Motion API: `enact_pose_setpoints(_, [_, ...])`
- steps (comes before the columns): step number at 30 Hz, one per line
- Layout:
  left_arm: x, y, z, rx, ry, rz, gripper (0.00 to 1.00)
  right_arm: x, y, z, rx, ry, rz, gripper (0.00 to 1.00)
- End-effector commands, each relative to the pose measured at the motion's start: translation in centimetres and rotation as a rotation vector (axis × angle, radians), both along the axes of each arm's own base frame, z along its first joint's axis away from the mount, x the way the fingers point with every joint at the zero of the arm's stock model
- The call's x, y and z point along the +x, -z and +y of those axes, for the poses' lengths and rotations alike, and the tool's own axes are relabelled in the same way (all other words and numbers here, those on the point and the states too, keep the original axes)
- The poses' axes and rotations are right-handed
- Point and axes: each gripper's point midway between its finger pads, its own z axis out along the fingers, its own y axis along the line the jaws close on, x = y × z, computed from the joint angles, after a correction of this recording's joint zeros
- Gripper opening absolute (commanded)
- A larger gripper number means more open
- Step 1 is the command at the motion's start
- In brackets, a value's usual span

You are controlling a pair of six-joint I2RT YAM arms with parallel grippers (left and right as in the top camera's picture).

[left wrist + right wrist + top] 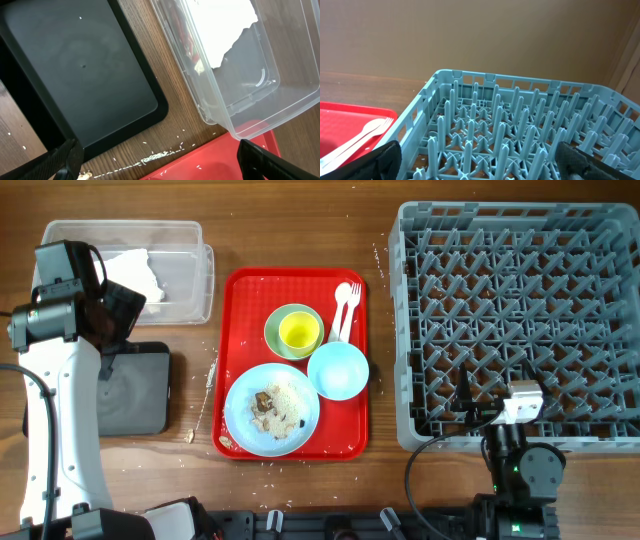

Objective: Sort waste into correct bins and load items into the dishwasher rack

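Observation:
A clear tub (pixel 195 285) at the back left holds a white napkin (pixel 135 275). A flat black tray (pixel 140 395) lies in front of it. My left gripper (pixel 160 167) is open and empty above the gap between black tray (pixel 75 65), tub (pixel 250 100) and red tray. On the red tray (pixel 240 300) are a yellow cup (pixel 298 332) inside a green bowl (pixel 274 330), a light blue bowl (pixel 338 370), a blue plate (pixel 240 395) with brown scraps (pixel 272 405), and a white spoon and fork (pixel 345 305). My right gripper (pixel 485 165) is open and empty at the grey rack's (pixel 520 320) front edge.
Rice crumbs (pixel 155 157) lie on the wood between the black tray and the red tray (pixel 210 160). Something red (pixel 184 35) shows through the tub wall beside the napkin (pixel 220 25). The fork and spoon (pixel 365 132) lie left of the rack (pixel 520 125).

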Motion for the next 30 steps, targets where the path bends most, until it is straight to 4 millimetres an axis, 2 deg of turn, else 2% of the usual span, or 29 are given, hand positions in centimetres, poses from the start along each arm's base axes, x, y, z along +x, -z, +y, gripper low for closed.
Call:
enact_pose_setpoints(1, [-0.26, -0.48, 0.46, 0.018, -0.025, -0.009, 1.00, -0.03, -0.18, -0.27, -0.010, 0.014, -0.009, 1.00])
enact_pose_setpoints(30, [-0.26, -0.48, 0.47, 0.019, -0.026, -0.009, 1.00, -0.03, -0.14, -0.53, -0.025, 0.028, -0.007, 1.00])
